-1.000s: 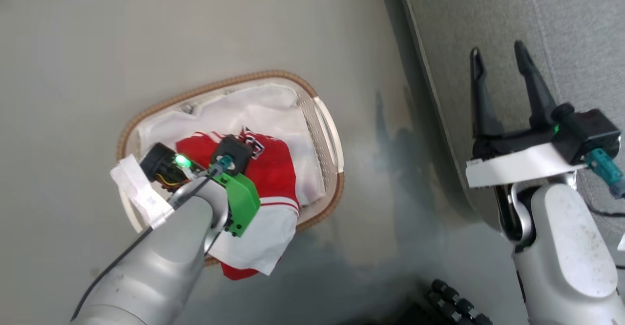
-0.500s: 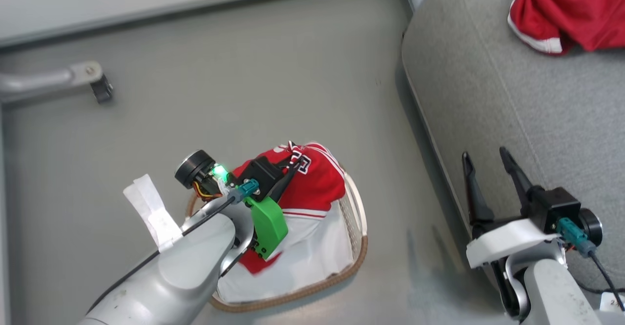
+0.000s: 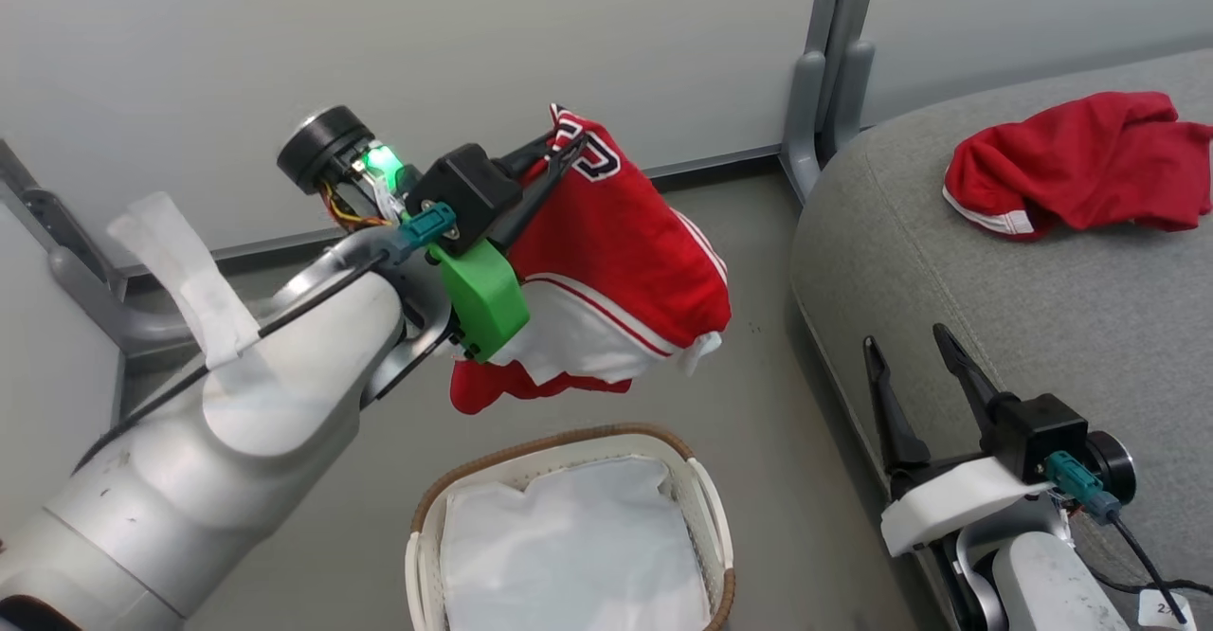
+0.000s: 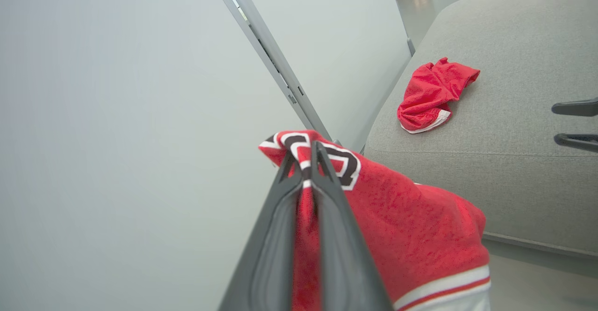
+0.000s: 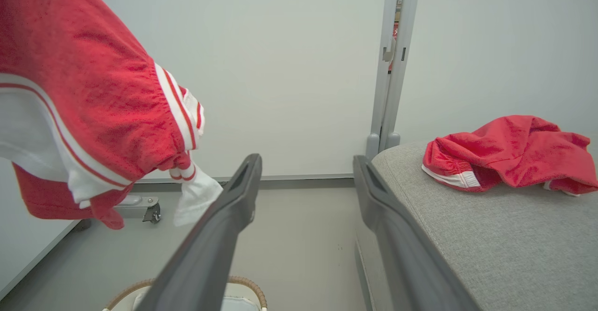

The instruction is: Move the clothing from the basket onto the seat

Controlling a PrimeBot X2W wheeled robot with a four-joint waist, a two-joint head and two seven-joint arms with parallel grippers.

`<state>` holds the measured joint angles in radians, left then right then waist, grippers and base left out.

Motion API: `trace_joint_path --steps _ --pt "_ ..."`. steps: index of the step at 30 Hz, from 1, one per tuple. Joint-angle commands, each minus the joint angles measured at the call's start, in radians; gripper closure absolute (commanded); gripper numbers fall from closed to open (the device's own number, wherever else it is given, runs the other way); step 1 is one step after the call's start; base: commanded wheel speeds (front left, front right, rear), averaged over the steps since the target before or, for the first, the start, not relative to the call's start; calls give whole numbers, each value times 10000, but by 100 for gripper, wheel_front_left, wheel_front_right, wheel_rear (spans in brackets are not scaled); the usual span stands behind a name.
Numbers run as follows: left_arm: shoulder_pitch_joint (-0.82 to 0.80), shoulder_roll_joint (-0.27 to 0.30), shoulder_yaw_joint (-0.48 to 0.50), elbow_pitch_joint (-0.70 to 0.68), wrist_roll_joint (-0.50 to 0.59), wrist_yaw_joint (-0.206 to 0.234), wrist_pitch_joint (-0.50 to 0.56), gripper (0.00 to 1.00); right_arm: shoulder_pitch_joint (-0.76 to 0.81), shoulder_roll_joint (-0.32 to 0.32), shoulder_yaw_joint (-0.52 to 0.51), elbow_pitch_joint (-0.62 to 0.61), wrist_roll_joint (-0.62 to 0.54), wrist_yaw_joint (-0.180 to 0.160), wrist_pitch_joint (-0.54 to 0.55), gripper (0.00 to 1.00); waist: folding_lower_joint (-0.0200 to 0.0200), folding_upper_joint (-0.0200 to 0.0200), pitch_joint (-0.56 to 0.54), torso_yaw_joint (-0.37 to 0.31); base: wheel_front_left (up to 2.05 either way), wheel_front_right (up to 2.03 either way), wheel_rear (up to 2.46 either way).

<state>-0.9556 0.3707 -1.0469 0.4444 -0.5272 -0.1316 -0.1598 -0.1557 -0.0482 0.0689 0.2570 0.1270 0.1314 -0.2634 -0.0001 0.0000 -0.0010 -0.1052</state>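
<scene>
I'm pinching the jersey [image 3: 616,252] by its numeral edge, left gripper [image 3: 559,150] clamped tight, so it's hanging clear above the basket [image 3: 559,441] at six o'clock. The seat [image 3: 948,309], at three o'clock, is carrying the plain red garment [image 3: 1080,162]; my right gripper [image 3: 902,337] is moving, fingers apart, beside its edge.

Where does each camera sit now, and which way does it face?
Head view: up on the robot, facing forward and down at basket, floor and seat; it shows left gripper shut on the jersey, right gripper open.
Left wrist view: on the raised left arm, facing along its shut fingers toward wall and seat.
Right wrist view: raised beside the seat, facing along its open fingers toward the wall.
Shared: all three show the plain red garment on the seat.
</scene>
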Motion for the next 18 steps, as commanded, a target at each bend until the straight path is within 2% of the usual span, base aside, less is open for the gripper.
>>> trace_joint_path --steps 1,11,18 --pt "-196 130 31 -143 14 25 56 100 -120 -41 96 -30 76 -13 -19 0 1 0 -300 -69 0 0 0" --pt "-471 364 188 -782 -120 120 172 100 -614 -37 1078 -127 125 -13 -19 0 1 0 -367 -144 0 0 0" --pt "-528 372 121 -1049 -135 181 213 100 -1098 -45 1717 637 -298 -14 -18 0 1 0 -395 -45 0 0 0"
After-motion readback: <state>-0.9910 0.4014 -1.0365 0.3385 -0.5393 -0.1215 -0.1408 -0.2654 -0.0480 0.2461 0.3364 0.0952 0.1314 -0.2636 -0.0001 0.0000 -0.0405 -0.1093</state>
